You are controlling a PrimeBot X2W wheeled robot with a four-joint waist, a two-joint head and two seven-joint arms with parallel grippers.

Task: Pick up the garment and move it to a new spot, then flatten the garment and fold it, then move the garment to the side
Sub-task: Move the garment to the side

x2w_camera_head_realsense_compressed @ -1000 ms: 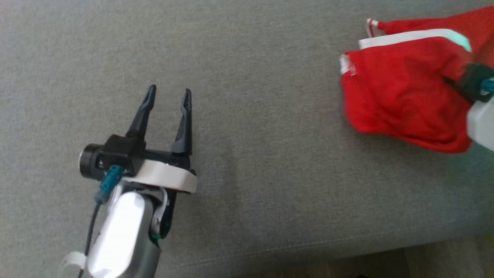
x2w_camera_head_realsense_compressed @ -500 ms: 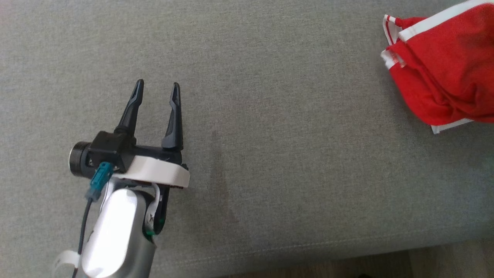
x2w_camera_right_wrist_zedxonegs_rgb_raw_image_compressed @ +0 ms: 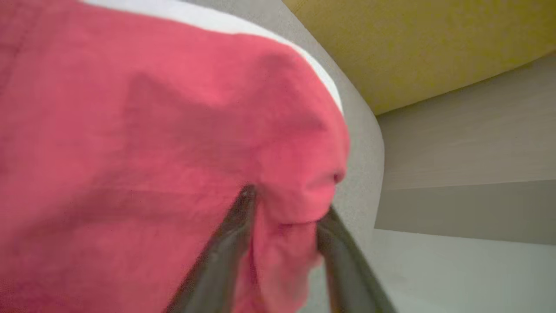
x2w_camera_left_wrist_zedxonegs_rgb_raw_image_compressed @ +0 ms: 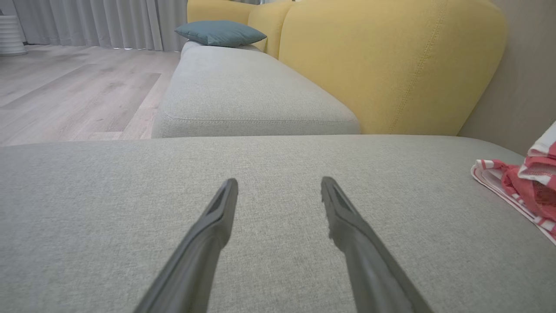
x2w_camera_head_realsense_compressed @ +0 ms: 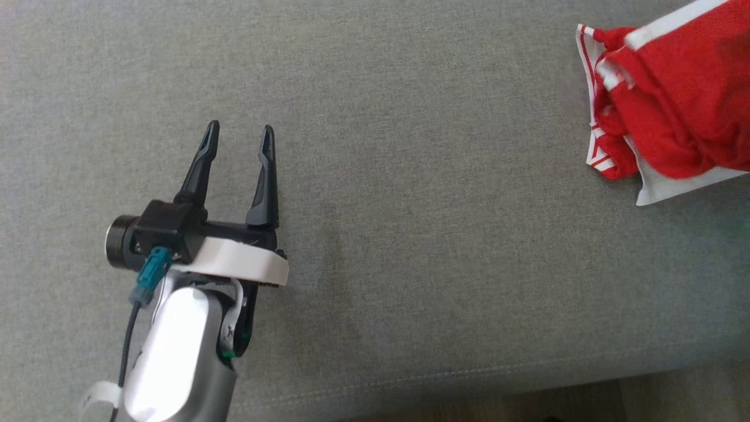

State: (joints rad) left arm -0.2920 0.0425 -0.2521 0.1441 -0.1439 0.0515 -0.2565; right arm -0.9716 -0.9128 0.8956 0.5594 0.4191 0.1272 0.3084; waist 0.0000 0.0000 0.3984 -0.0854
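Our left gripper (x2w_camera_head_realsense_compressed: 240, 126) hovers over the grey fabric cushion (x2w_camera_head_realsense_compressed: 410, 176) at near left, its fingers spread wide and holding nothing. The red garment (x2w_camera_head_realsense_compressed: 674, 105) with white trim is bunched at the cushion's far right, well apart from it. Our right gripper (x2w_camera_right_wrist_zedxonegs_rgb_raw_image_compressed: 286, 201) has its fingers parted with a fold of red cloth between them; we cannot tell whether they grip it. Beyond are a yellow backrest (x2w_camera_left_wrist_zedxonegs_rgb_raw_image_compressed: 391, 65), a teal pillow (x2w_camera_left_wrist_zedxonegs_rgb_raw_image_compressed: 219, 33), wooden floor (x2w_camera_left_wrist_zedxonegs_rgb_raw_image_compressed: 65, 91) and pale curtains (x2w_camera_left_wrist_zedxonegs_rgb_raw_image_compressed: 108, 21)

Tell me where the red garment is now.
Head view, upper right: the red garment lies bunched on the grey sofa cushion, far right of the left gripper.
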